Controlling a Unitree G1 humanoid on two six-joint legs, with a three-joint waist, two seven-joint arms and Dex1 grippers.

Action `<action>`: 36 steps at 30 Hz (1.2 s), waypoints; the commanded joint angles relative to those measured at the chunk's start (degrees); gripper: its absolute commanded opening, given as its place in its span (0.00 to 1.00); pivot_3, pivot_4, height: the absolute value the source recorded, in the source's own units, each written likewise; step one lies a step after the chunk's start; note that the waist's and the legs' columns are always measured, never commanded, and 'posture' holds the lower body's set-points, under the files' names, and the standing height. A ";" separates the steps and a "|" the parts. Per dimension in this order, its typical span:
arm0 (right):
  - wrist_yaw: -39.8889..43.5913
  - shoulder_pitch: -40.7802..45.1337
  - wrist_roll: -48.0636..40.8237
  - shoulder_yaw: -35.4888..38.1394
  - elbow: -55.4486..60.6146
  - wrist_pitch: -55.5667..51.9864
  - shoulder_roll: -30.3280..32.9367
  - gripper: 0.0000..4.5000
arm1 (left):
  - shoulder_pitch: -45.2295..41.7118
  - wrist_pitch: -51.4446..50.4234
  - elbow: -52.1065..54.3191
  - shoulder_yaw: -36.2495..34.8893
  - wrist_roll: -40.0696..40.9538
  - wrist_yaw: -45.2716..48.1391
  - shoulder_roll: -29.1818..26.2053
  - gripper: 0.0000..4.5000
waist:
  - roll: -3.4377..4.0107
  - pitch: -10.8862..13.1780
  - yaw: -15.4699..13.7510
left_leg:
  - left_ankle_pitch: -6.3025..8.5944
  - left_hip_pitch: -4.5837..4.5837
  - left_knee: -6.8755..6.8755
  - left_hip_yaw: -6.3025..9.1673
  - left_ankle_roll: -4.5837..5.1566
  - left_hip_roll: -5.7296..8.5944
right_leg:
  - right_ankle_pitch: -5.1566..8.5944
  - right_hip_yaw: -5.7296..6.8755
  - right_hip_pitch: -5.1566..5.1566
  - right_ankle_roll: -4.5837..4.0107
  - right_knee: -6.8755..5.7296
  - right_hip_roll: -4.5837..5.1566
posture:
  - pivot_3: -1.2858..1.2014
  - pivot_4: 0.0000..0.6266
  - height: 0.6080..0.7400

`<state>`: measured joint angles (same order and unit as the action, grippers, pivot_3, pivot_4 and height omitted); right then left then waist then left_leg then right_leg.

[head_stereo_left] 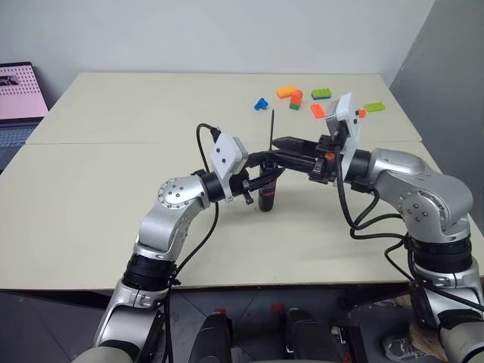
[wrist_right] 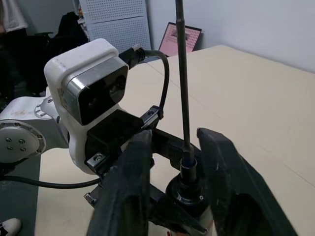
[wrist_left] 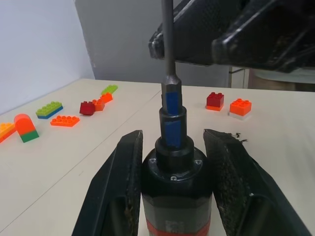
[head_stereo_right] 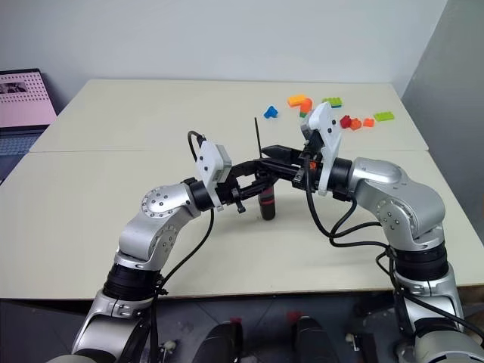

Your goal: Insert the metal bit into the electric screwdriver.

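Observation:
My left gripper (head_stereo_left: 265, 177) is shut on the electric screwdriver (head_stereo_left: 266, 198), a black cylinder with a red band, and holds it upright just above the table. In the left wrist view the fingers (wrist_left: 123, 187) clamp the body of the screwdriver (wrist_left: 176, 196). The metal bit (head_stereo_left: 272, 125) stands straight up out of the screwdriver's top, its lower end in the collar (wrist_left: 172, 120). My right gripper (head_stereo_left: 283, 144) reaches in from the right at the bit's height. In the right wrist view its fingers (wrist_right: 130, 187) stand apart on either side of the bit (wrist_right: 182, 73) and do not touch it.
Several toy bricks (head_stereo_left: 291, 94) lie scattered at the far right of the beige table (head_stereo_left: 98, 189). A laptop (head_stereo_left: 19, 91) sits off the table's far left edge. A seam (head_stereo_left: 113, 143) runs across the tabletop.

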<state>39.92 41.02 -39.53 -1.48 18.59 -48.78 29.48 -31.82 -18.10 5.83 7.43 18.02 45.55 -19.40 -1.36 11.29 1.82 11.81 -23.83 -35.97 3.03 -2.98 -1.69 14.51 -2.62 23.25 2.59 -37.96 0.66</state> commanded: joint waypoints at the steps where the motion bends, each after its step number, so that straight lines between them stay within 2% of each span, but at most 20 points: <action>1: 0.55 1.11 -0.33 4.16 0.63 0.70 3.01 0.56 | -1.41 -0.95 1.11 -0.28 -0.77 -1.65 -0.13 0.35 | 0.00 0.00 0.00 | 0.00 -0.01 0.00 0.00 0.00 0.00 | 0.00 0.00 0.00 0.00 0.00 0.00 | 0.52 0.24 1.00; 6: 2.04 0.24 1.07 7.04 -0.12 1.89 8.93 0.81 | -8.34 -0.18 -1.36 0.76 -6.86 -2.61 -4.26 0.35 | -0.05 0.06 -0.01 | 0.00 -0.04 -0.02 0.01 0.00 0.00 | 0.00 0.03 0.03 0.01 0.00 -0.01 | 0.52 0.24 1.00; 11: 6.49 -3.20 4.91 8.11 1.64 5.49 18.26 0.83 | -19.48 4.74 -12.06 7.34 -18.83 1.73 -12.78 0.35 | -0.04 0.09 0.02 | 0.00 -0.05 0.05 0.00 0.00 -0.01 | 0.01 -0.01 0.08 -0.01 0.04 -0.06 | 0.52 0.24 1.00; 14: 8.98 -5.23 7.84 8.18 2.89 8.54 23.47 0.83 | -25.48 16.04 -21.70 12.69 -27.15 2.77 -15.69 0.35 | -0.03 0.10 -0.03 | 0.01 -0.15 0.13 -0.04 0.01 0.00 | 0.02 -0.01 0.13 -0.01 0.21 -0.05 | 0.52 0.24 1.00; 18: 12.66 -8.76 10.48 7.22 6.07 10.99 29.03 0.83 | -29.42 25.32 -33.32 20.03 -33.35 8.94 -14.82 0.35 | -0.03 0.10 -0.14 | 0.01 -0.27 0.14 -0.09 0.01 0.01 | 0.08 -0.01 0.19 0.03 0.29 -0.01 | 0.52 0.24 1.00; 22: 15.37 -11.79 12.14 5.08 9.29 12.20 31.75 0.83 | -30.98 33.34 -41.40 24.66 -37.18 12.91 -12.53 0.35 | -0.05 0.11 -0.15 | 0.02 -0.46 0.10 -0.09 0.02 0.01 | 0.10 0.00 0.31 0.03 0.32 0.00 | 0.52 0.24 1.00; 27: 14.50 -10.87 10.90 3.18 11.34 10.73 29.01 0.83 | -33.79 38.54 -53.84 28.14 -41.59 13.34 -5.85 0.35 | -0.05 0.11 0.09 | 0.02 -0.51 0.00 -0.11 0.02 0.01 | 0.09 -0.03 0.39 0.04 0.20 -0.01 | 0.52 0.24 1.00; 31: 14.60 -11.38 11.66 3.02 11.08 10.78 28.53 0.83 | -35.37 40.22 -59.37 27.70 -42.93 12.94 -3.18 0.35 | -0.06 0.11 -0.08 | 0.02 -0.51 -0.07 -0.08 0.02 0.02 | 0.08 -0.02 0.39 0.05 0.11 -0.02 | 0.52 0.24 1.00; 33: 14.42 -11.56 11.57 3.19 11.04 10.58 28.30 0.83 | -35.79 40.57 -60.99 27.50 -43.10 13.05 -2.50 0.51 | -0.06 0.10 -0.12 | 0.02 -0.51 -0.08 -0.07 0.02 0.02 | 0.08 -0.01 0.37 0.06 0.10 -0.01 | 0.52 0.24 1.00; 35: 14.24 -11.46 11.49 3.21 10.88 10.47 28.02 0.83 | -36.09 40.84 -62.09 27.09 -43.00 13.33 -2.07 0.59 | -0.06 0.10 -0.12 | 0.02 -0.49 -0.09 -0.07 0.02 0.02 | 0.07 -0.01 0.36 0.07 0.06 0.00 | 0.52 0.24 1.00; 36: 14.16 -11.47 11.45 3.30 10.84 10.44 27.92 0.83 | -36.20 40.75 -62.21 26.60 -42.60 14.05 -2.04 0.67 | -0.06 0.10 -0.12 | 0.02 -0.49 -0.09 -0.06 0.02 0.02 | 0.07 0.00 0.36 0.07 0.05 0.00 | 0.52 0.24 1.00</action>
<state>54.65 28.96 -28.13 0.41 28.59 -38.35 57.48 -67.82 21.97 -55.15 34.21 -24.59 58.19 -21.98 -1.42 11.39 1.71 11.82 -24.30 -36.07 2.97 -2.96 -1.67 14.58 -2.63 23.61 2.66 -37.93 0.66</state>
